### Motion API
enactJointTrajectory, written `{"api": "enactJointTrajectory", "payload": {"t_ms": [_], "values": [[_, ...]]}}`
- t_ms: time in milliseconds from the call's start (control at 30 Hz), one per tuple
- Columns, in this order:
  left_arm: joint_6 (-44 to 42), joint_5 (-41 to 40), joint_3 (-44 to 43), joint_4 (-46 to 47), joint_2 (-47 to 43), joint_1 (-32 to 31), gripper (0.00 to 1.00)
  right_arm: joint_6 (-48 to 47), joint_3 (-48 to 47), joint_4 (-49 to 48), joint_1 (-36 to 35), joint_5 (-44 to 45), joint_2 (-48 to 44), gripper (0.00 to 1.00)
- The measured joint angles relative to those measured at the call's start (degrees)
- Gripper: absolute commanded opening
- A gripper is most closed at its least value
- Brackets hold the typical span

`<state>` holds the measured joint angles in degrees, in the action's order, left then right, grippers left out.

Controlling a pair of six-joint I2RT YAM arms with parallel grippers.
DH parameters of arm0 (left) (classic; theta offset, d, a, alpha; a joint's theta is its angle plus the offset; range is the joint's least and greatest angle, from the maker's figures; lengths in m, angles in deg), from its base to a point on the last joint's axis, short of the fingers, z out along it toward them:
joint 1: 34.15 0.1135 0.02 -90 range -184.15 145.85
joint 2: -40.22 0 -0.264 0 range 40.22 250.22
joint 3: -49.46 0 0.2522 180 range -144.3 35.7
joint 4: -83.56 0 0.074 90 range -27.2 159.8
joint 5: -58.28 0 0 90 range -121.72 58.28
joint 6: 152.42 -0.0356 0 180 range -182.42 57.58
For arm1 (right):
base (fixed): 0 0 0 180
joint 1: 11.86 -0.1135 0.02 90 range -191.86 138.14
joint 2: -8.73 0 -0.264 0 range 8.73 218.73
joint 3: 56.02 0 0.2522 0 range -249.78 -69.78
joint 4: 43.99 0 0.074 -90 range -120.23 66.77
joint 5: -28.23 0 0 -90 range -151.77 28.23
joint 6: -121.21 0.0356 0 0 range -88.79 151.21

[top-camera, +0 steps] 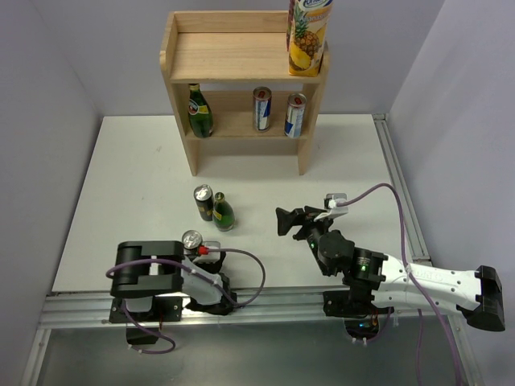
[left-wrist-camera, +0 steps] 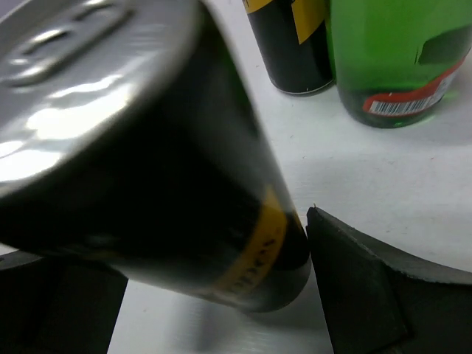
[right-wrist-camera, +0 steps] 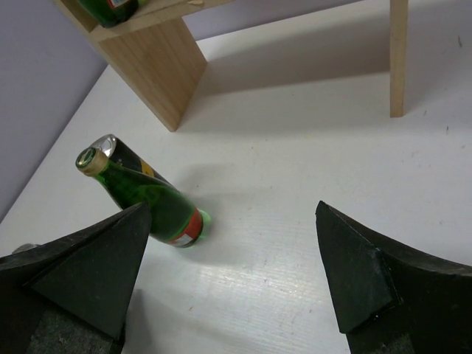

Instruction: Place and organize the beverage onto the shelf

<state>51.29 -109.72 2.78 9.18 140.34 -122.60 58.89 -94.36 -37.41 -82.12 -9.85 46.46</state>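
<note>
Left gripper (left-wrist-camera: 206,265) is down low with a black can (left-wrist-camera: 184,184) right between its fingers. Yellow band, silver top leaning at the lens. Clamped or only flanked? Can't tell from here. Just ahead of it stand a second can (top-camera: 203,201) and a green bottle (top-camera: 223,213), side by side.

Right gripper (right-wrist-camera: 232,214) is spread wide, nothing in it, over the table (top-camera: 346,161). That bottle and second can lie ahead and to its left.

Farther ahead of both grippers is the shelf (top-camera: 233,56): pale bare wood, two tiers, flat side panels, low rim round the top board. A pineapple carton (top-camera: 308,40) stands on top, at the end nearer the right gripper. On the lower tier are a shelved bottle (top-camera: 199,112), a middle can (top-camera: 261,108) and an end can (top-camera: 295,115).
</note>
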Motion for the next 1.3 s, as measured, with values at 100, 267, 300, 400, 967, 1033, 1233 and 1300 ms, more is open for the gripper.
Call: {"api": "enactJointTrajectory", "payload": {"t_ms": [100, 267, 300, 400, 967, 1033, 1233, 1300], "values": [[-0.02, -0.63, -1.36, -2.67, 4.17, 0.00, 0.98, 0.26, 0.76, 0.04, 0.00, 0.13, 0.00, 1.00], [-0.04, -1.25, -2.34, -4.15, 5.68, 0.02, 0.81, 0.98, 1.57, 0.20, 0.00, 0.17, 0.02, 1.00], [0.02, -1.22, -2.29, -3.87, 5.60, 0.02, 0.69, 1.05, 1.57, 0.17, 0.00, 0.17, 0.02, 0.99], [0.13, -1.46, -1.57, -2.05, 4.09, 0.09, 0.44, 1.22, 1.57, 0.15, 0.00, 0.15, 0.15, 0.98], [-0.09, 2.80, -2.25, -2.95, -4.85, -1.60, 0.00, 1.44, 1.68, 0.39, 0.00, 0.11, 1.18, 0.94], [-0.04, 3.45, -5.18, -4.20, -8.41, -2.12, 0.00, 1.44, 1.68, 0.81, 0.00, 0.13, 1.16, 0.94], [-0.02, 3.50, -17.88, -10.36, -12.81, -2.54, 0.00, 1.40, 1.68, 2.60, 0.00, 0.31, -0.28, 0.94], [-0.04, 3.39, -21.57, -11.58, -13.97, -2.54, 0.00, 1.42, 1.68, 3.04, 0.00, 0.63, -1.09, 0.93]]}}
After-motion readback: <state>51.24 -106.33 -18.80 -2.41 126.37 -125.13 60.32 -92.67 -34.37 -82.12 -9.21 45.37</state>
